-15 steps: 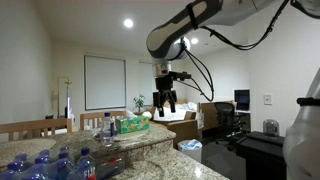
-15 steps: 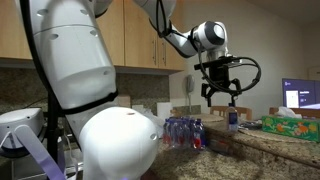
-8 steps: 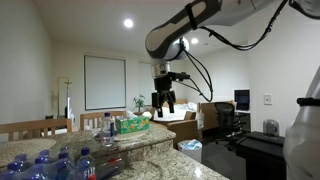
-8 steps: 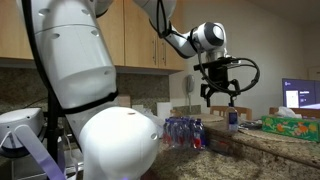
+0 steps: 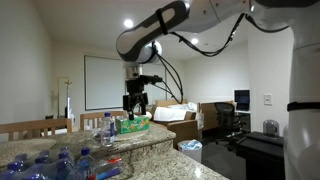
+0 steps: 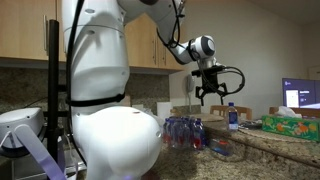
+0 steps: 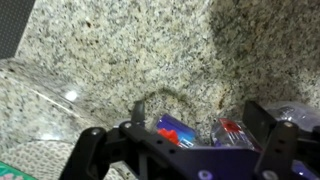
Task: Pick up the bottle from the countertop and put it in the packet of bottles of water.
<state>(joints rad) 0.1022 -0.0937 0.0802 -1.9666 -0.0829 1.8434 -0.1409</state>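
Tool (jaws spread, empty) hangs above the granite countertop.

A small clear bottle with a blue label stands upright on the granite worktop, near the pack of water bottles.

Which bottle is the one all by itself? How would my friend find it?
Find the speckled granite countertop and look for the green tissue box on it. The lone bottle stands upright just beside that box. The other bottles are bunched together in the pack of water bottles, but this one stands apart with nothing touching it.
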